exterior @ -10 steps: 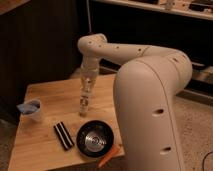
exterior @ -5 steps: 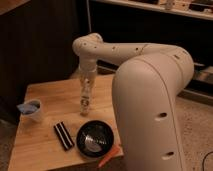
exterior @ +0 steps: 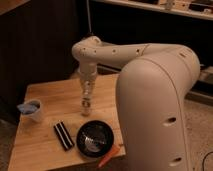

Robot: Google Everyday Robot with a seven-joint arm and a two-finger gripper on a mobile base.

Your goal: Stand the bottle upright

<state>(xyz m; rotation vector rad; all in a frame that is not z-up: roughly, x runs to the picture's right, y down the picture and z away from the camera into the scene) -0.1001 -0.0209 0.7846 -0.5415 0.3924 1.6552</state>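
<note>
A smooth cream robot arm, rounded and dotted w/ small holes, bends over a pale wooden table and points straight down near the table's middle. Its gripper hangs well above the wood, a small slender shape that appears just behind a round black pan; cannot tell whether the fingers clasp anything or how wide they are. The pan's inside is shiny metal. A flat black-and-white striped block lies left of the pan, an orange stick at the table's front edge, a blue-grey cup far left.
</note>
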